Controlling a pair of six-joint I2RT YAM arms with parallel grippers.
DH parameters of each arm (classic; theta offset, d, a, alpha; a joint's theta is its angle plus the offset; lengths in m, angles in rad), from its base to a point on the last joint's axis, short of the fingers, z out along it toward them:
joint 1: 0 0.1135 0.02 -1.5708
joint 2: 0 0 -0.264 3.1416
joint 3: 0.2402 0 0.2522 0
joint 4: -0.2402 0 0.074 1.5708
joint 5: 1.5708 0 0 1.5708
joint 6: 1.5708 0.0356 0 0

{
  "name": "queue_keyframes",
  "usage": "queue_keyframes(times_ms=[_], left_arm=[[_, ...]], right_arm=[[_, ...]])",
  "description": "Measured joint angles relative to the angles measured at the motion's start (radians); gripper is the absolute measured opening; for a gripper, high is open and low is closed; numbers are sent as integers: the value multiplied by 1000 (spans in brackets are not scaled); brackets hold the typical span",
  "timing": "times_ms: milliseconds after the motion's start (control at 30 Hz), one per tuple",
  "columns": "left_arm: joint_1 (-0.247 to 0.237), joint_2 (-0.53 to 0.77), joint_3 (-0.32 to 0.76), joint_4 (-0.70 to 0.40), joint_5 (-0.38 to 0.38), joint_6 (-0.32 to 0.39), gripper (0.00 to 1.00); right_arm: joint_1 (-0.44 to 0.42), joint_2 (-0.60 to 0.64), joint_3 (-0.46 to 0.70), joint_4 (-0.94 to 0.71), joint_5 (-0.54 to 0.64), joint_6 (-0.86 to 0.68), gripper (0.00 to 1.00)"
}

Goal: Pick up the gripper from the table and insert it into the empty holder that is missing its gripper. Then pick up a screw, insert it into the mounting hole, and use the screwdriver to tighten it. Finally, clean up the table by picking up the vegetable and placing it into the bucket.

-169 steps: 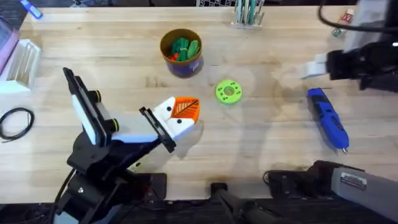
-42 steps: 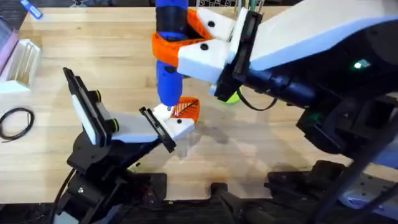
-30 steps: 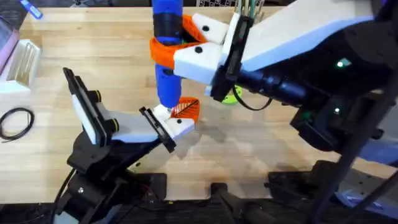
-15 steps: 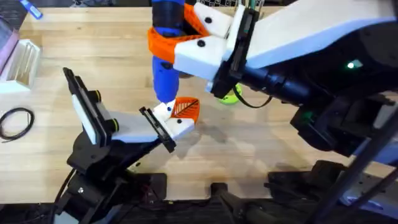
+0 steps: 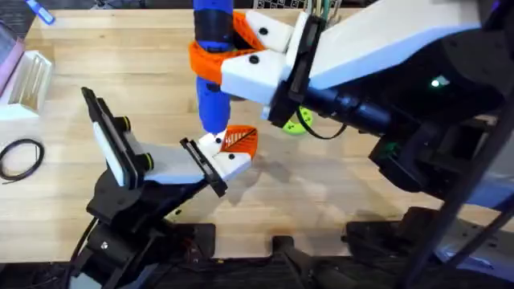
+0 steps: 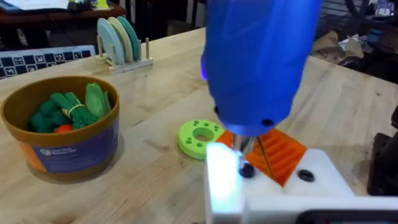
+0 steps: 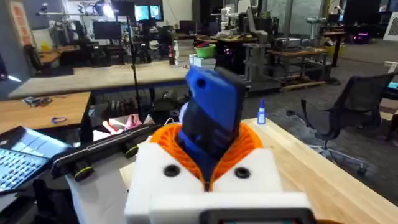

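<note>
My right gripper (image 5: 212, 61) reaches across the table, shut on the blue screwdriver (image 5: 212, 96) and holding it upright. In the right wrist view the screwdriver (image 7: 211, 115) sits between the orange pads (image 7: 249, 146). Its metal bit (image 6: 244, 149) stands on a dark screw (image 6: 247, 169) at the white holder (image 6: 224, 180), a finger of my left gripper (image 5: 223, 152). The orange gripper (image 6: 281, 152) lies against that finger; both fingers stand close together. The brown bucket (image 6: 62, 146) holds a dark teal vegetable (image 6: 56, 112) among other green pieces.
A bright green disc (image 6: 200, 137) lies on the wood between the bucket and my left gripper, and shows partly under the right arm (image 5: 299, 120). A rack of plates (image 6: 121, 40) stands at the far edge. A black cable (image 5: 20, 156) lies at the left.
The screwdriver left its spot on the table at the right and came over in my right gripper to the left gripper's finger. In the last second it only shifted slightly.
</note>
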Motion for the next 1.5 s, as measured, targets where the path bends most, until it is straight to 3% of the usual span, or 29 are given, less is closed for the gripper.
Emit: queue_keyframes(times_ms=[1500], left_arm=[[0,0,0,0,0,0,4]], right_arm=[[0,-7,0,8,-4,-22,25]])
